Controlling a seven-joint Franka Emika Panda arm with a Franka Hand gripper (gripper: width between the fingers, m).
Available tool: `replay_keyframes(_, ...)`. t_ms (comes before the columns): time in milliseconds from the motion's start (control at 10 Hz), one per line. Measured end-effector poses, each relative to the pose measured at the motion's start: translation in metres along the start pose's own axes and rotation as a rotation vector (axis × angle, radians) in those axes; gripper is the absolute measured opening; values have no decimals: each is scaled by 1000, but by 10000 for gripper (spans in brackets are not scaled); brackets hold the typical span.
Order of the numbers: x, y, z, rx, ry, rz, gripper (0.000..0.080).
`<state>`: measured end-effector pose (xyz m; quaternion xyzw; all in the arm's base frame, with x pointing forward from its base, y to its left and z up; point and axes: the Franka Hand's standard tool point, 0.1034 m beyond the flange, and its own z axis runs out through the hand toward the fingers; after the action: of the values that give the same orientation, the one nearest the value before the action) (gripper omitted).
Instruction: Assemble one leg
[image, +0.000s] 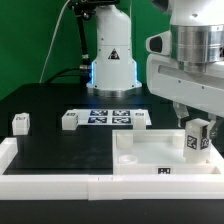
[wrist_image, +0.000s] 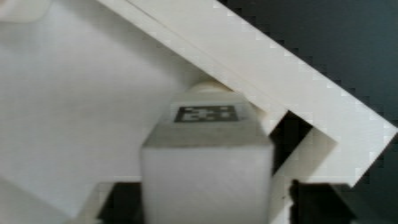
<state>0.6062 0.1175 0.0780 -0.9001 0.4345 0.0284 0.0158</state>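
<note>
My gripper (image: 196, 122) is opening around a leg (image: 197, 139), a small white block with a black-and-white tag, upright at the right corner of the large white tray-like part (image: 150, 158). In the wrist view the leg (wrist_image: 205, 155) is between my dark fingers (wrist_image: 324, 203), its tagged end close to the tray's raised rim (wrist_image: 249, 55) at a corner. My gripper (wrist_image: 208, 200) is letting go of the leg's sides. I cannot tell if the leg touches the tray floor.
Three look-alike legs lie on the black table: one at the exterior view's left (image: 20, 122), one (image: 68, 120) beside the marker board (image: 108, 116), and one (image: 140, 119) to the right of it. A white frame (image: 40, 170) borders the table front. The robot base (image: 110, 50) stands behind.
</note>
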Motion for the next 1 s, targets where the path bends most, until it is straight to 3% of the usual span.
replay_keyframes(100,-2,-1,0,0,0,-49,617)
replay_keyframes(400,-9,-3,2,-9,5,-430,648)
replay_keyframes(700,-5,-3,8,-12,1,-969,649)
replay_keyframes(1000,0,-3,7,-28,4,-1312,649)
